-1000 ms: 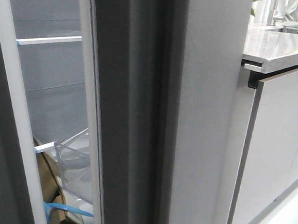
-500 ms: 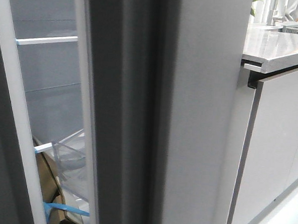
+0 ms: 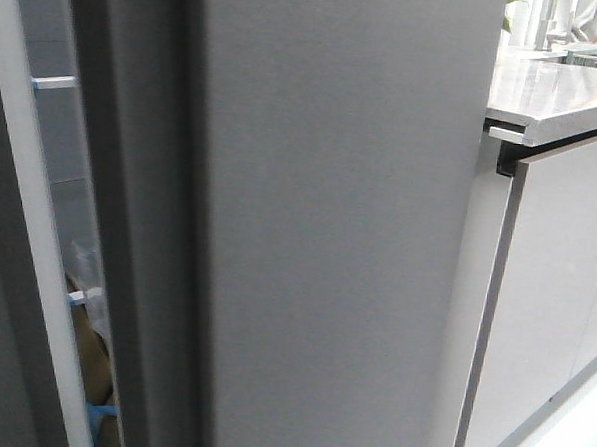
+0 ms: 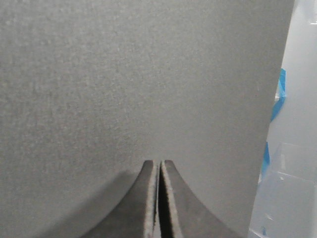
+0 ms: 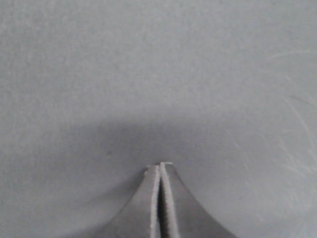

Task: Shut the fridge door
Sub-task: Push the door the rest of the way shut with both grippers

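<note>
Fridge door [image 3: 328, 225] fills front view, w/ only a narrow gap at its left edge showing fridge interior [image 3: 57, 141] (shelf edges, blurry). Left gripper [image 4: 159, 163] fingers pressed together, tips at door's grey face. Right gripper [image 5: 159, 166] likewise, holding nothing.

Matte dark-grey fridge door [image 3: 328, 235]; pale glossy cabinet front [image 3: 550, 297]; blue tape [image 4: 280, 94].
</note>
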You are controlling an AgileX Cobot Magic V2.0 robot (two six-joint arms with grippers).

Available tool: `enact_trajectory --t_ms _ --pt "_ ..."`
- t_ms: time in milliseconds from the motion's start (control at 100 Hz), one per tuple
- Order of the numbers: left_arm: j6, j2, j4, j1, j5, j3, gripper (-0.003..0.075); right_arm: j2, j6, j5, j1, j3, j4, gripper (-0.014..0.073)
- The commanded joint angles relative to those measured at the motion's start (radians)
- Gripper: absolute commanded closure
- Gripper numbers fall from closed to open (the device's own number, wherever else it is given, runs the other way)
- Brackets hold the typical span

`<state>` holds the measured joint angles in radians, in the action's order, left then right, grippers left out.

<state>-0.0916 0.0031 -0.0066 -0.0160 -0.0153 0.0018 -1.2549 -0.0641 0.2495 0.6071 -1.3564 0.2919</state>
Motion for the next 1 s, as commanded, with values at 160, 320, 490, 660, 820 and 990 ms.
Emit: enact_trajectory --t_ms 160,320,490,660,820,990 --pt "-0.004 0.019 -0.002 -0.008 -0.077 0.028 0.0741 -0.099 -0.013 -0.189 0.012 -0.084 -0.023 0.0670" --pt "-0.004 0.019 -0.002 -0.008 -0.077 0.028 0.0741 -0.159 -0.013 -0.267 0.017 -0.086 -0.041 0.0670" --pt "-0.004 0.019 -0.002 -0.008 -0.077 0.028 0.0741 -0.203 -0.013 -0.297 0.023 -0.087 -0.049 0.0670" --pt "-0.004 0.019 -0.002 -0.008 -0.077 0.028 0.0741 -0.222 -0.013 -0.311 0.026 -0.087 -0.049 0.0670" --pt "-0.004 0.019 -0.002 -0.008 -0.077 0.028 0.0741 -0.222 -0.013 -0.321 0.023 -0.087 -0.059 0.0670" --pt "-0.004 0.019 -0.002 -0.008 -0.077 0.028 0.0741 -0.222 -0.053 -0.335 0.012 -0.076 -0.059 0.0670"
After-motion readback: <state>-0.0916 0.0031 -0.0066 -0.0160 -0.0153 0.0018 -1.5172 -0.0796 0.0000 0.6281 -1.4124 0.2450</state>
